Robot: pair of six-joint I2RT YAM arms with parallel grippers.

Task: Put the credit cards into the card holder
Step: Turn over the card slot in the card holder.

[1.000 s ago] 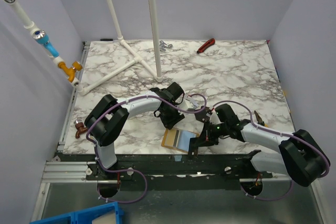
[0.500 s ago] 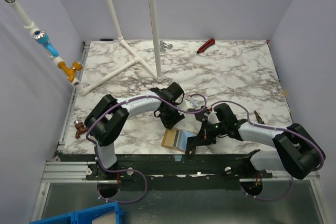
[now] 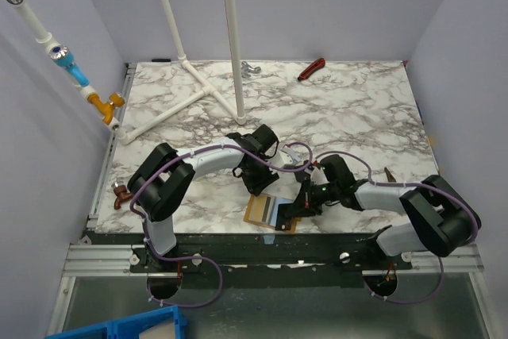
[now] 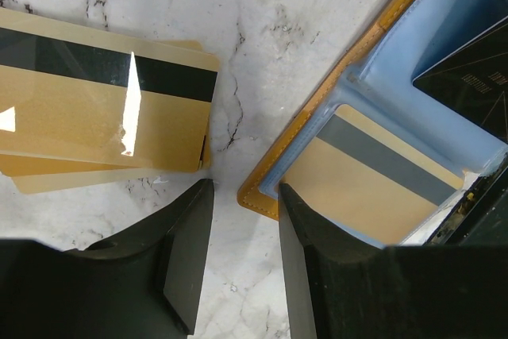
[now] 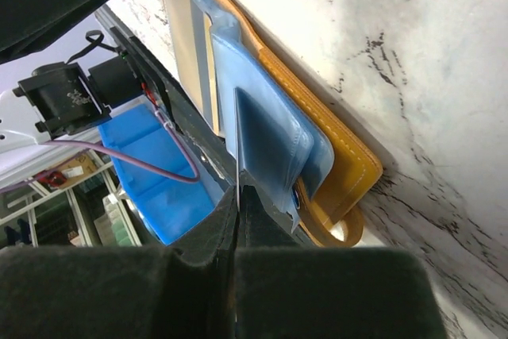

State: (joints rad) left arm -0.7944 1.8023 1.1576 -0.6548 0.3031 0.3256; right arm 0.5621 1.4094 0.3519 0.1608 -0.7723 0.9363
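Marble-patterned table (image 3: 349,117), tan leather card holder (image 4: 313,121) with blue plastic sleeves open.
Left gripper (image 4: 242,220) half-open, empty, gold striped cards (image 4: 103,101) just beyond its jaws; right gripper (image 5: 238,200) holding a black card at a blue sleeve (image 5: 266,148).

Top cam looks down from behind; both wrist cams close-up, sharing the card holder (image 4: 373,140).

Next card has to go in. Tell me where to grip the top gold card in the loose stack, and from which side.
Grip the top gold card by its short edge nearest the card holder, coming from that side. It lies flat on the marble atop others, so the faces offer nothing; that edge faces bare marble, probably leaving room for a finger under it.
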